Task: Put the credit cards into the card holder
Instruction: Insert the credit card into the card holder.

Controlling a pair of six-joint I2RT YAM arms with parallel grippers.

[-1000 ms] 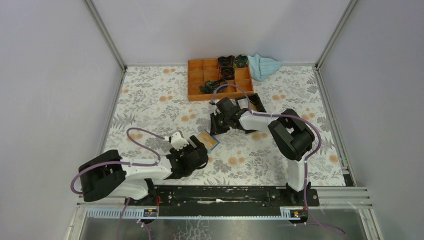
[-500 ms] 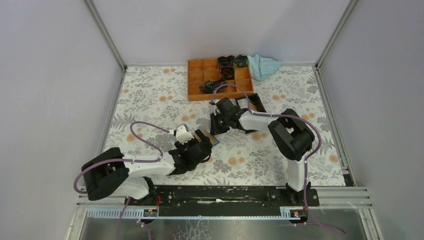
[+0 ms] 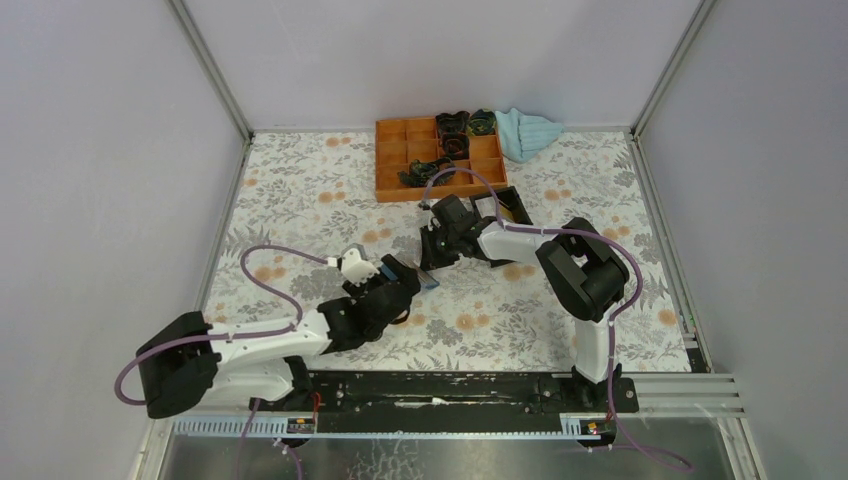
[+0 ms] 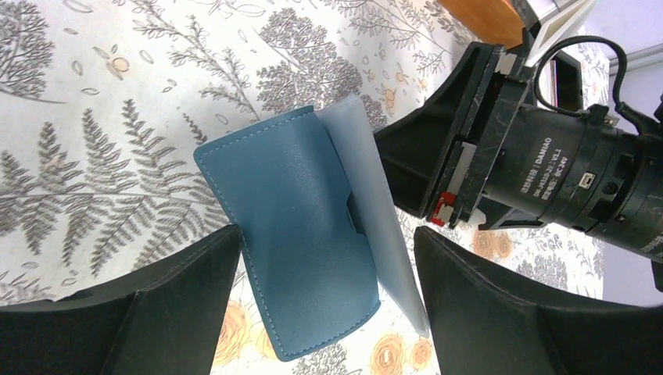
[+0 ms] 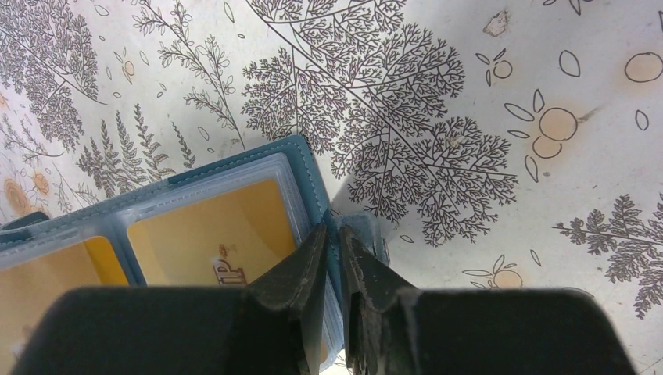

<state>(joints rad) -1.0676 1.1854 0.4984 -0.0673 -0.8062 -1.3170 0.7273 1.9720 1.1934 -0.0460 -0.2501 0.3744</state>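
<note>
The card holder (image 4: 301, 242) is a teal-blue folding case on the floral table, with one flap (image 4: 367, 180) lifted. My left gripper (image 4: 324, 238) is open and straddles it, a finger on each side. My right gripper (image 5: 335, 228) is shut on the card holder's edge (image 5: 311, 168) near the clasp. In the right wrist view, yellow-orange credit cards (image 5: 211, 223) sit in clear sleeves inside it. In the top view both grippers, the left (image 3: 400, 278) and the right (image 3: 431, 260), meet at the card holder (image 3: 427, 278) mid-table.
An orange compartment tray (image 3: 392, 160) with dark small items stands at the back. A light blue cloth (image 3: 528, 132) lies to its right. A black box (image 3: 512, 205) sits behind the right gripper. The right gripper's body (image 4: 532, 172) is close in front of my left fingers.
My left gripper has moved forward and right over the card holder. The holder's orange inside no longer shows from above. The right arm has stayed put.
</note>
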